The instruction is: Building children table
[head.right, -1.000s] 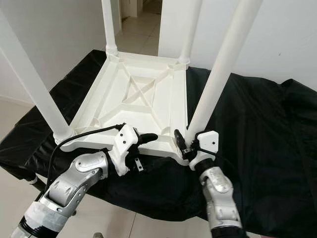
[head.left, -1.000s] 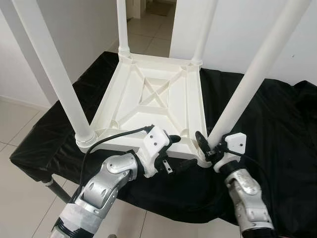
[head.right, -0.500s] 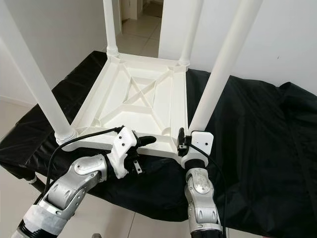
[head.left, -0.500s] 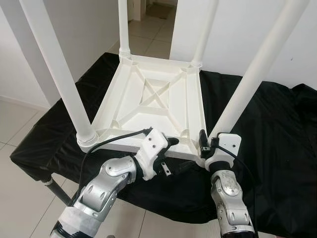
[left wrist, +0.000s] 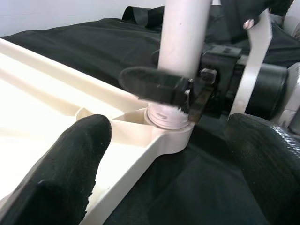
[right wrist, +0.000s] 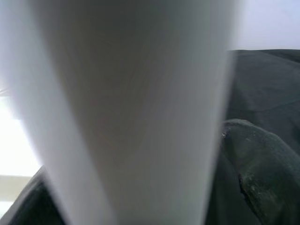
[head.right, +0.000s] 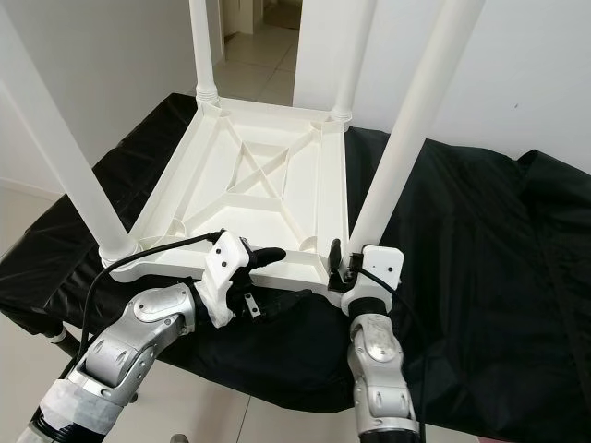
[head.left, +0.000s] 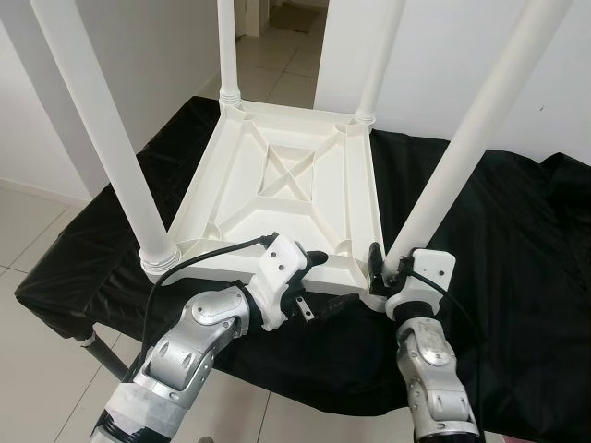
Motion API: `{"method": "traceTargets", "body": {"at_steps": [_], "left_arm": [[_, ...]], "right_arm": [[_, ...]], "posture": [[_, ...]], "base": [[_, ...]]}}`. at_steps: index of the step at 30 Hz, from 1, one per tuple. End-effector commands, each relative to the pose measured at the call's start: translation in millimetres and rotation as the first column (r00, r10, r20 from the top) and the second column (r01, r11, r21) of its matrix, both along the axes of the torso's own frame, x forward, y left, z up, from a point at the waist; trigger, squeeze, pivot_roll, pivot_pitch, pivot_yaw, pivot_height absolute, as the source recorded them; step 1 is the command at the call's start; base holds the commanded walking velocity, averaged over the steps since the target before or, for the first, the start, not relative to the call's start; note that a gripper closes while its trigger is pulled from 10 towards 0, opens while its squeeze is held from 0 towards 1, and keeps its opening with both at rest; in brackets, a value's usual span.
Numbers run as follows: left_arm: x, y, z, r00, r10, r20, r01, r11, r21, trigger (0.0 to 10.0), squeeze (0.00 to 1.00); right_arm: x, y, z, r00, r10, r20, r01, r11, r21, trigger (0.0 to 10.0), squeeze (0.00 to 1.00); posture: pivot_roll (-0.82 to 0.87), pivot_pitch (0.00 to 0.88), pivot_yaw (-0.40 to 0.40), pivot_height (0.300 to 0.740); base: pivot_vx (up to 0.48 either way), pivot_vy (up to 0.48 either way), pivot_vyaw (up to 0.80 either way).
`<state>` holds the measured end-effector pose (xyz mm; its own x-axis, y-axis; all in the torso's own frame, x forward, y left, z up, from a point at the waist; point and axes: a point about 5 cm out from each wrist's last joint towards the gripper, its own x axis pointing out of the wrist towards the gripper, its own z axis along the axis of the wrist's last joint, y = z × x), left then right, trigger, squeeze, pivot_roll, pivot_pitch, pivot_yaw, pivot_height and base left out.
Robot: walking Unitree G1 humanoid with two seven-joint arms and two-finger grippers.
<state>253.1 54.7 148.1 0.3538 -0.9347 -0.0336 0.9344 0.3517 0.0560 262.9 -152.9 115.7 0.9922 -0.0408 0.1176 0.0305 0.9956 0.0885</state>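
Right tool (head.left: 380, 269) sits at lower centre-right, its black fingers (left wrist: 154, 84) clamped around the base of the near-right leg (head.left: 459, 152) at its socket. Left tool (head.left: 319, 281), fingers apart, straddles the tabletop's near rim at lower centre. All four legs stand in the upturned children table (head.left: 286, 185), mid-frame on the black-draped desk (head.left: 517, 240) (seating this leg and flipping it likely remain). No containers appear.

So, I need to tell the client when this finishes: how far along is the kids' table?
Done: all four legs stand in the upturned tabletop on the black cloth. In hand: the right gripper is clamped around the base of the near right leg, probably seating it; the left gripper straddles the near edge, open. Left: confirming that leg is tight, then flipping the table upright.
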Motion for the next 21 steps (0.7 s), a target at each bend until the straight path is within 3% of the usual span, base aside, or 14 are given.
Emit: {"method": "traceTargets", "body": {"at_steps": [1, 6, 9, 10, 11, 12, 16, 17, 21], "left_arm": [[1.5, 0.6, 1, 1.0, 0.006, 0.011, -0.006, 1.0, 0.009, 10.0, 0.0], [-0.7, 0.2, 2, 1.0, -0.007, 0.008, 0.007, 1.0, 0.012, 10.0, 0.0], [-1.6, -0.1, 2, 1.0, -0.013, 0.01, 0.013, 1.0, 0.013, 10.0, 0.0], [-1.5, 0.0, 3, 1.0, -0.013, 0.01, 0.013, 1.0, 0.014, 10.0, 0.0], [-1.4, 0.1, 3, 1.0, -0.013, 0.011, 0.013, 1.0, 0.014, 10.0, 0.0], [-1.6, 0.4, 3, 1.0, -0.012, 0.011, 0.012, 1.0, 0.015, 10.0, 0.0], [-1.8, 0.6, 3, 1.0, -0.012, 0.011, 0.012, 1.0, 0.015, 10.0, 0.0], [-2.4, 0.5, 3, 1.0, -0.017, 0.01, 0.017, 1.0, 0.017, 10.0, 0.0], [-1.6, 0.0, 3, 1.0, -0.021, 0.011, 0.021, 1.0, 0.019, 10.0, 0.0]], "right_arm": [[-2.5, -6.4, 5, 0.998, 0.043, 0.035, -0.044, 0.999, 0.006, 10.0, 1.0], [-3.7, -10.0, 10, 0.987, 0.148, 0.058, -0.147, 0.989, -0.024, 10.0, 1.0], [-4.3, -13.7, 12, 0.96, 0.272, 0.057, -0.271, 0.962, -0.031, 10.0, 1.0], [-3.8, -17.0, 11, 0.946, 0.32, 0.047, -0.318, 0.947, -0.043, 10.0, 0.44], [-3.6, -19.4, 11, 0.936, 0.351, 0.04, -0.349, 0.936, -0.051, 10.0, 0.44], [-1.9, -25.7, 11, 0.912, 0.41, 0.026, -0.408, 0.911, -0.064, 10.0, 0.0], [-0.8, -28.9, 11, 0.899, 0.437, 0.02, -0.435, 0.898, -0.067, 10.0, 0.0], [3.0, -35.9, 10, 0.855, 0.519, -0.019, -0.518, 0.85, -0.091, 10.0, 0.0], [11.9, -43.3, 10, 0.821, 0.569, -0.058, -0.571, 0.812, -0.116, 10.0, 0.0]], "posture": [[-0.05, 0.0, -0.069, 0.74], [-0.04, 0.0, -0.07, 0.74], [-0.04, 0.0, -0.071, 0.74], [-0.04, 0.0, -0.071, 0.74], [-0.04, 0.0, -0.071, 0.74], [-0.04, 0.0, -0.069, 0.74], [-0.04, 0.0, -0.069, 0.74], [-0.04, 0.0, -0.064, 0.74], [-0.04, 0.0, -0.055, 0.74]], "base": [[0.0, 0.0, 0.0], [0.0, 0.0, 0.0], [0.0, 0.0, 0.0], [0.0, 0.0, 0.0], [0.0, 0.0, 0.0], [0.0, 0.0, 0.0], [0.0, 0.0, 0.0], [0.0, 0.0, 0.0], [0.0, 0.0, 0.0]]}}
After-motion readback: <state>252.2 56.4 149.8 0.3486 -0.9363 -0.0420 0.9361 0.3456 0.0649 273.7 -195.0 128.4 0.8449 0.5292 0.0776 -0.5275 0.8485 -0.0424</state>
